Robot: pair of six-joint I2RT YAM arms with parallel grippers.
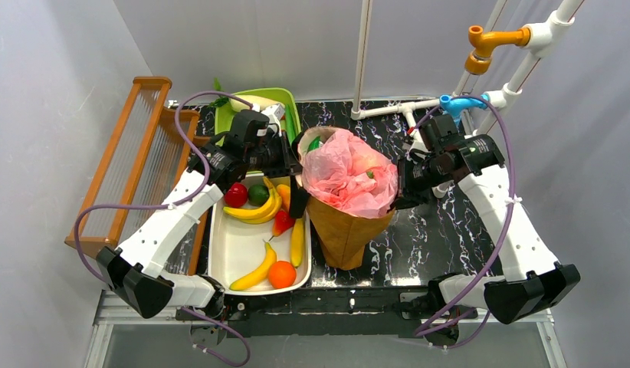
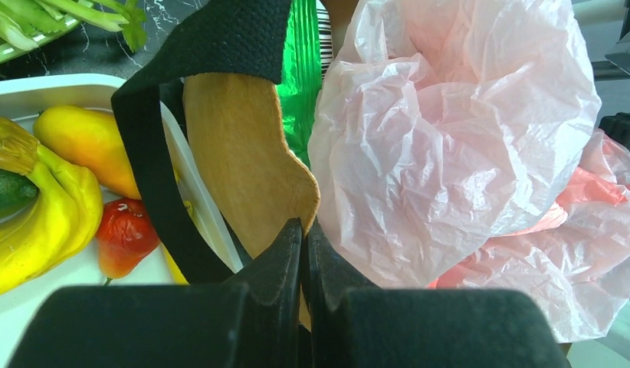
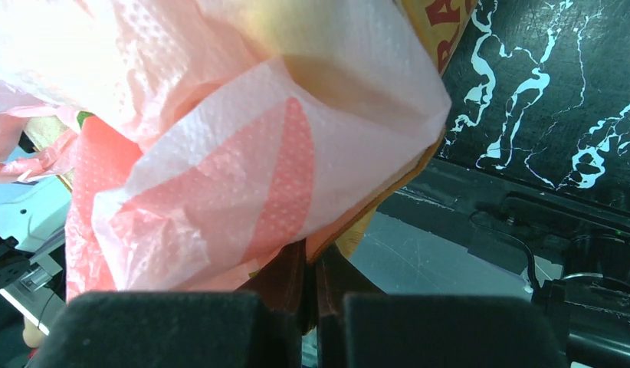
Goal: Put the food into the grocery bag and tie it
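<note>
The pink grocery bag (image 1: pixel 346 180) sits crumpled and open inside a brown paper bag (image 1: pixel 346 234) at the table's middle. The food lies in a white tray (image 1: pixel 228 249) to its left: bananas (image 1: pixel 254 211), a red piece (image 1: pixel 235 195), a green piece (image 1: pixel 257 194) and an orange (image 1: pixel 281 274). My left gripper (image 2: pixel 303 226) is shut on the paper bag's left rim flap (image 2: pixel 243 161), beside the pink plastic (image 2: pixel 450 138). My right gripper (image 3: pixel 312 253) is shut on the right rim, pinching pink plastic (image 3: pixel 243 169) and brown paper together. What lies in the bag's bottom is hidden.
A black strap (image 2: pixel 151 153) hangs from the paper bag over the tray's edge. A green packet (image 2: pixel 300 69) stands behind the flap. A green bin (image 1: pixel 285 103) holds leeks at the back. A wooden rack (image 1: pixel 136 161) stands left, a white pipe frame (image 1: pixel 480 92) back right.
</note>
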